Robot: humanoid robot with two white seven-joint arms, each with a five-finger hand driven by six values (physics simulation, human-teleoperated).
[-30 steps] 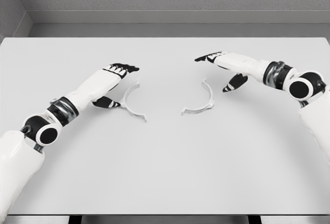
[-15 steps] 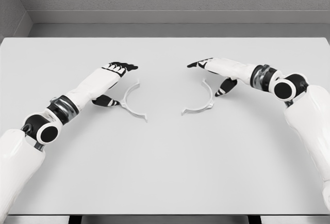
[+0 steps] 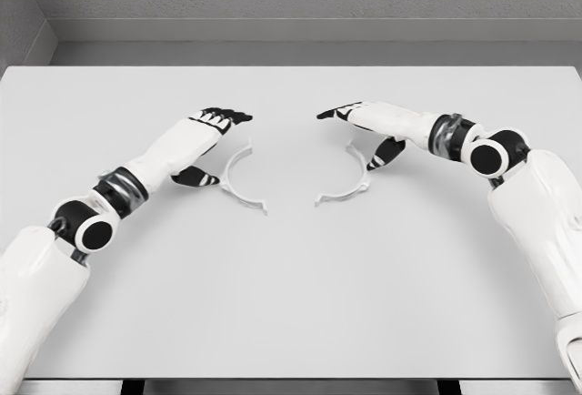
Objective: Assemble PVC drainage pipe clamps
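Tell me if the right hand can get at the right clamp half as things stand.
Probably yes: the right hand, fingers open, hovers beside the right clamp half, with nothing between them on the table.

We have two glossy white arms with rounded shells. Each wrist carries a dark ribbed band with metallic grey rings, next to a black disc-shaped joint cap. Our left hand and right hand are white with black fingers.

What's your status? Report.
Left hand open beside left clamp half. Right hand open over right clamp half. Halves apart, nothing between.
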